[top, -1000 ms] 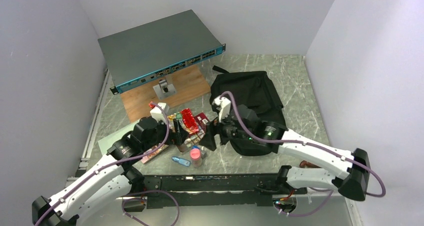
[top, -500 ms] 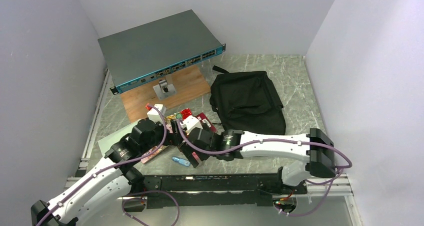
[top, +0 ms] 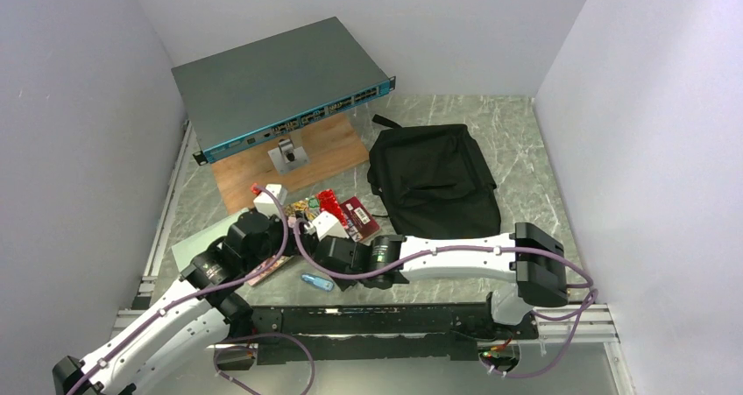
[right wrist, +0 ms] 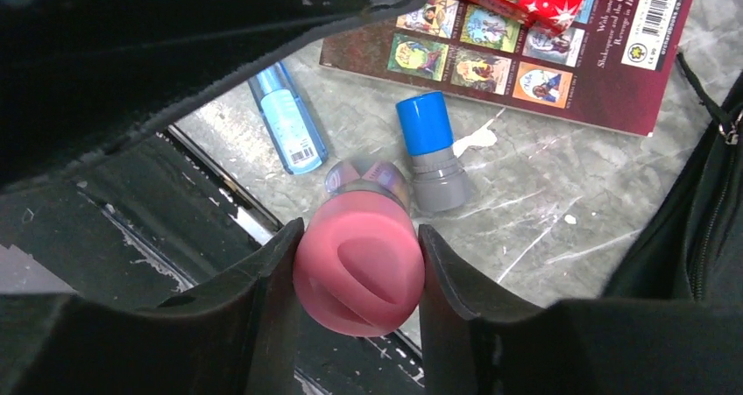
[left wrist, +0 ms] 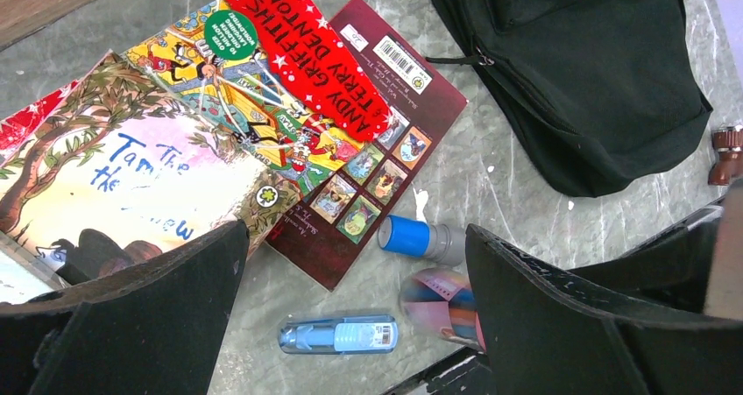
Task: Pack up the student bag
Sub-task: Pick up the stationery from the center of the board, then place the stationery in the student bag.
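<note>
The black student bag (top: 434, 180) lies flat at the right back, also in the left wrist view (left wrist: 596, 71). My right gripper (right wrist: 359, 277) is shut on a pink-capped bottle (right wrist: 359, 272) standing near the table's front edge; both fingers touch its cap. From above, the right gripper (top: 337, 265) hides the bottle. My left gripper (left wrist: 355, 237) is open and empty, hovering over the books (left wrist: 289, 88), with a blue tube (left wrist: 337, 335) and a blue-capped glue stick (left wrist: 421, 240) lying between its fingers. It sits left of the right gripper (top: 298, 236).
A grey network switch (top: 280, 84) rests on a wooden board (top: 307, 154) at the back left. A black rail (top: 377, 316) runs along the front edge. Several books (top: 346, 213) lie between the board and the grippers. A brown object (left wrist: 727, 154) lies beside the bag.
My right arm swung left from the bag's edge and came down over the pink-capped bottle. The left arm drew back slightly.
</note>
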### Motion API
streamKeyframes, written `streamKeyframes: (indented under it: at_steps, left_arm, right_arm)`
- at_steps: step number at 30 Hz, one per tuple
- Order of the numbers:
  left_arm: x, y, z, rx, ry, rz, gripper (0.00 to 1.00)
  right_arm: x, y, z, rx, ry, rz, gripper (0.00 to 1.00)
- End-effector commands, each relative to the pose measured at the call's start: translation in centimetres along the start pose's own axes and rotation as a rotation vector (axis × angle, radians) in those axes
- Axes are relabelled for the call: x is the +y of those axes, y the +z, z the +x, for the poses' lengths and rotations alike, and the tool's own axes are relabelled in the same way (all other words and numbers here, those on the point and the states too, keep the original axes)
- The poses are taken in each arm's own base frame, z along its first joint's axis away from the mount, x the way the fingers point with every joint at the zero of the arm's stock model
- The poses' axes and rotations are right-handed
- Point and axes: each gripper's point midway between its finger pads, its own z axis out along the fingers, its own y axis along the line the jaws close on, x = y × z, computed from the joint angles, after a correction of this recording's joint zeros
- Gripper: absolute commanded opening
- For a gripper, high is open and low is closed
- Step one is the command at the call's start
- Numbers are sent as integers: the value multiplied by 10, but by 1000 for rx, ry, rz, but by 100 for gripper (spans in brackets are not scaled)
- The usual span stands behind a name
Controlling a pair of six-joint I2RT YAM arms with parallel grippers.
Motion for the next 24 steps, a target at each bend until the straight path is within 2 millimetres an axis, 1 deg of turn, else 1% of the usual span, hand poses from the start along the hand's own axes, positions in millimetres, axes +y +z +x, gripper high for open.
streamKeyframes:
  at_steps: [1,3,4,6,7,10,12,13,14,15,16,18,21,23,24]
  left_arm:
    - [3,-1,-2,-21,-20,-15,100]
    - [3,0,-1,-18,-21,-15,100]
    - [3,0,-1,-18,-22,-16,100]
    - [1,1,-1,-17,-23,-10,100]
    - [0,1,-2,-17,-25,-5,100]
    - [-7,5,-3,-7,-29,22,100]
    - [-17,11,-1,18,-34,65,100]
    - [-22,16,0,30,-33,89,100]
    - [-29,20,2,59,-34,116,100]
    - [-34,24,7,95,-33,134,100]
    - [-43,28,5,121,-30,158,100]
    - [-58,37,7,180,-29,206,100]
    - [-79,50,6,246,-40,275,100]
    - [-92,57,5,283,-48,316,100]
    - [-97,61,5,299,-57,333,100]
  right_arm:
    - [-9,-24,-32,-139,65,16,25]
    - [-19,-35,-41,-185,91,28,3]
    - [-28,-41,-46,-212,114,33,0]
    - [-48,-54,-58,-264,177,24,0]
    - [-60,-66,-66,-304,221,-1,0]
    - [-118,-91,-81,-418,384,4,0]
    - [-165,-108,-80,-499,495,85,0]
    - [-189,-116,-77,-538,551,141,0]
    - [-221,-123,-69,-568,621,229,0]
    - [-237,-128,-63,-585,663,274,0]
    - [-267,-132,-51,-596,725,352,0]
    - [-304,-137,-36,-610,814,414,0]
    - [-344,-132,-6,-603,962,433,0]
    - [-362,-129,12,-622,1066,418,0]
    - [-367,-126,18,-634,1104,384,0]
